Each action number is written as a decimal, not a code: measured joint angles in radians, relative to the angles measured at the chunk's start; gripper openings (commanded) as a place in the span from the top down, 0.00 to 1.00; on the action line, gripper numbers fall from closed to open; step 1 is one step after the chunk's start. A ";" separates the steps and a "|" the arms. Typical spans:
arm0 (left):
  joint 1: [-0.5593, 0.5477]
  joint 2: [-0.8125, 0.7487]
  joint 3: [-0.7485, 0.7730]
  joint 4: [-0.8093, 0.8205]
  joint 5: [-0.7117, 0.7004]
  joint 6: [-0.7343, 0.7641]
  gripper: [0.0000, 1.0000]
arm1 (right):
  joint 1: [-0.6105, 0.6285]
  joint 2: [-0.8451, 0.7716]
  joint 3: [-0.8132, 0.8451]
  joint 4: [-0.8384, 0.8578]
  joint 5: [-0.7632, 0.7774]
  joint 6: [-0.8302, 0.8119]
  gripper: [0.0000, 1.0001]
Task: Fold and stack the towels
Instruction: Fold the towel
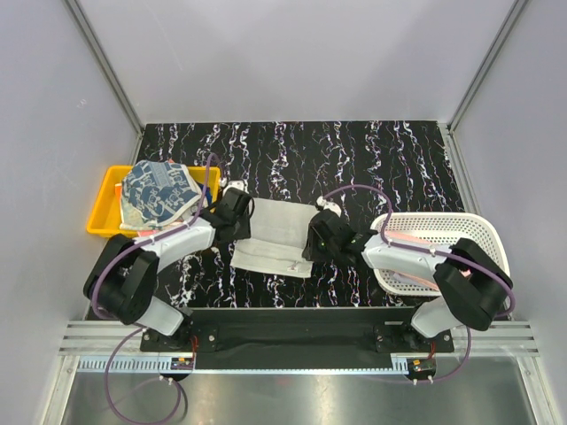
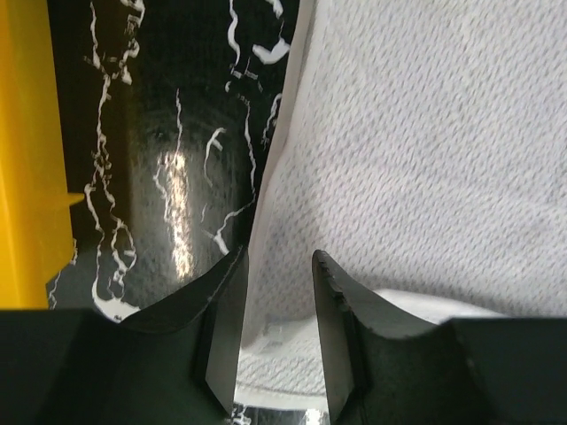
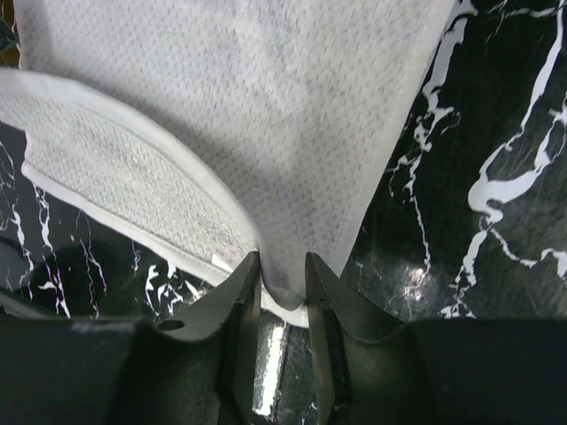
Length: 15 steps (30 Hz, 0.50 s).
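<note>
Top external view: on the bench (image 1: 354, 159) the whitish towel (image 1: 279, 235) spans nine to three. The left hand (image 1: 244, 217) straddles its nine o'clock edge; whether clamped, I cannot tell. The right hand (image 1: 312, 237) grasps the three o'clock edge, equally near.

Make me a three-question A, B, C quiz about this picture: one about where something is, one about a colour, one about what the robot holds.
1. What is the white cloth towel printed with dark blue patterns lying on? A. A wall. B. The yellow plastic tray. C. A chair.
2. What colour is the plain cloth towel being held? A. Whitish. B. Green. C. Black.
3. What is between the fingers of the right gripper? A. Nothing. B. A spoon. C. That plain towel.
Answers: B, it lies heaped on the tray; A, it looks pale; C, cloth is pinched there.
</note>
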 measured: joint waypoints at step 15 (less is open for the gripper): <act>0.000 -0.241 -0.120 -0.027 0.017 -0.027 0.61 | 0.056 -0.052 -0.056 0.002 -0.016 0.027 0.62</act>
